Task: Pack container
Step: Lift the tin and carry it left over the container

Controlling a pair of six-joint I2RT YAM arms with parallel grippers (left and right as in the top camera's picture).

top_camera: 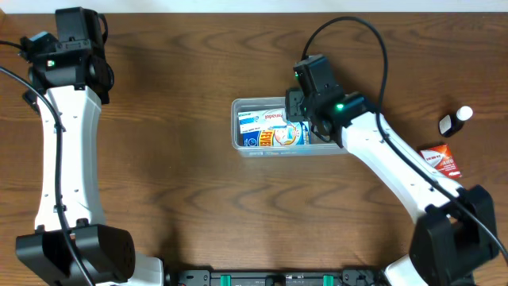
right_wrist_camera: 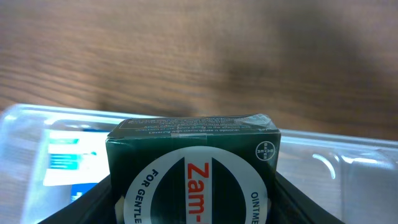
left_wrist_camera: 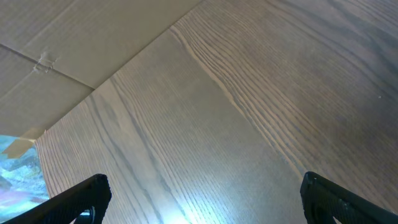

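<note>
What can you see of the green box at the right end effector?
The green box looks like dark cardboard. Its face bears a white circle with red letters "Zam-", and there is small print along the top. It stands upright, gripped on both sides by the right end effector, at the clear container that holds blue-and-white boxes. Its lower part is out of frame; overhead it is hidden.

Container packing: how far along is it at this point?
Done: a blue-and-white box lies in the container. In hand: the right gripper holds a dark green box over the container's right end. Left: the red box and the small bottle sit on the table at right; the left gripper is open and empty.
</note>
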